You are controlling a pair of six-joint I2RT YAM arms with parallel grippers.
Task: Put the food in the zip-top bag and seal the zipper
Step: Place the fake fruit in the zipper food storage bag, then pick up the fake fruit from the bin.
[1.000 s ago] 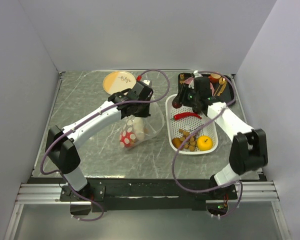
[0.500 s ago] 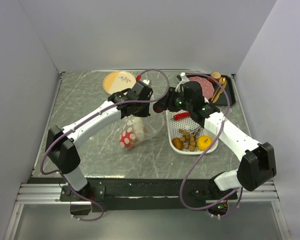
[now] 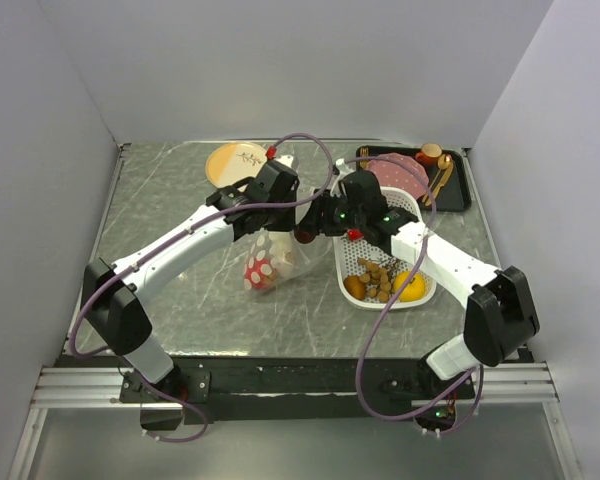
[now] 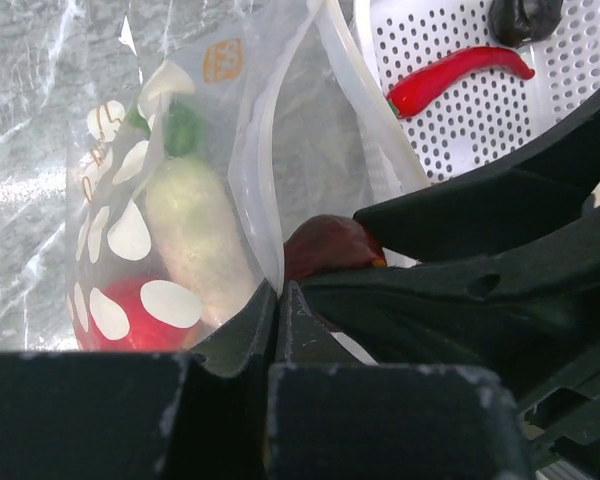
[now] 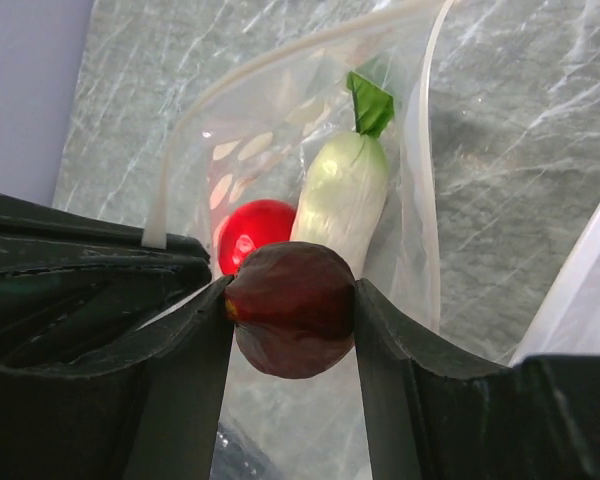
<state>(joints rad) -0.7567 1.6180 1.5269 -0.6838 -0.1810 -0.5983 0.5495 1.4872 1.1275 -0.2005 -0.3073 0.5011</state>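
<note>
Grey marbled table (image 3: 160,200) | zip-top bag (image 5: 280,130) held mouth-up, radish (image 5: 342,195) and red piece (image 5: 252,230) inside | left gripper (image 4: 278,300) pinched tight on bag rim | right gripper (image 5: 292,292) half-spread, clasping brown oval (image 5: 292,320) over mouth | risk: one-sided hold lets mouth sag, oval glances off zipper (image 5: 158,215) onto table

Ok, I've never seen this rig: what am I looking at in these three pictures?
Two robot arms, left and right, bolted to a table, each ending in a two-finger gripper. The wide picture looks down from above and behind them; the other two come from cameras on each wrist. The left gripper is shut on the edge of the zip-top bag, holding its mouth open. The right gripper holds a brown oval at that mouth. Inside the bag: a white-and-green vegetable and a red piece. The white basket holds a red chilli, nuts and a yellow fruit.
</note>
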